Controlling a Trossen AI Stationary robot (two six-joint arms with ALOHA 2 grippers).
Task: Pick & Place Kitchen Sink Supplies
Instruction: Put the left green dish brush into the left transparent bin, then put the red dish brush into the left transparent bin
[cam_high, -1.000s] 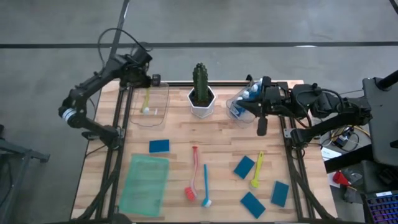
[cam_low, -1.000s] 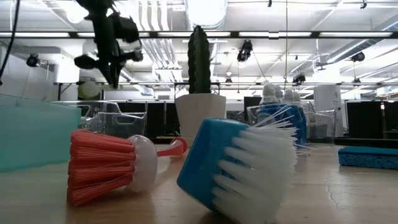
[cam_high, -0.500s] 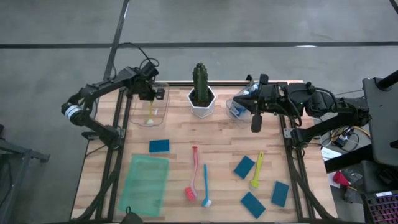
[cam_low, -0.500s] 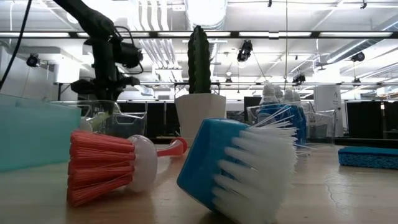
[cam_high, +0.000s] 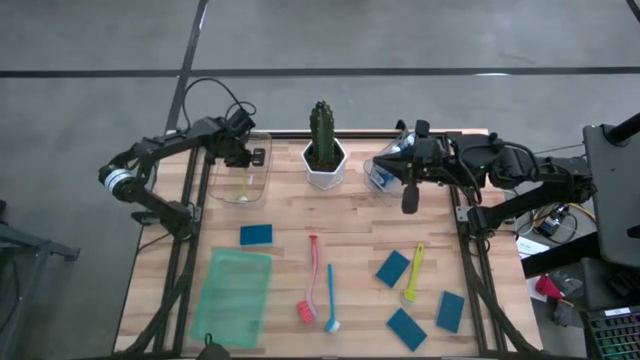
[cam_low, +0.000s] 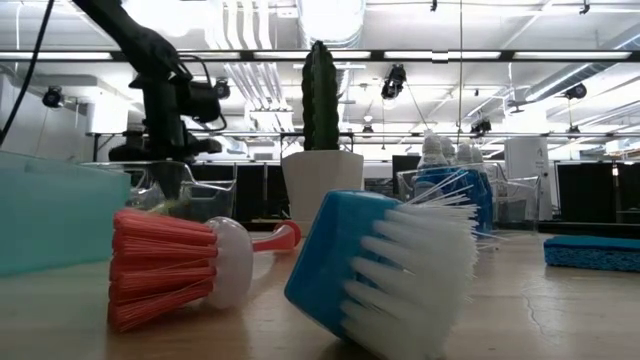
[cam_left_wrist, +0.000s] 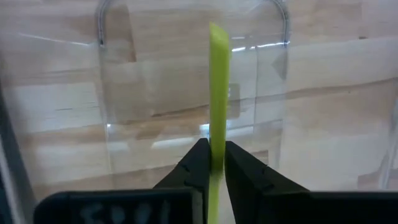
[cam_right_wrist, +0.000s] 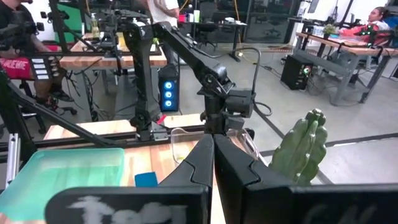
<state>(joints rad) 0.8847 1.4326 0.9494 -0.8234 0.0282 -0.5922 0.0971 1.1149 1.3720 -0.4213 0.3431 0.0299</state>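
High view: left gripper (cam_high: 243, 160) now lowered over the clear bin (cam_high: 240, 168) at the worktop (cam_high: 300, 220) back-left corner, lime brush (cam_high: 243, 184) carried down inside it; placement looks near done. Blue bottles (cam_high: 385, 168) in the second clear bin (cam_high: 376, 176) under the right gripper (cam_high: 407, 203).

Low view: left arm dropped behind the bin, pink brush (cam_low: 170, 265) and blue brush (cam_low: 385, 270) lying unpicked in front.

Left wrist view: fingers (cam_left_wrist: 198, 163) pinched on the lime handle.

Right wrist view: fingers (cam_right_wrist: 200, 163) pressed together, holding nothing.
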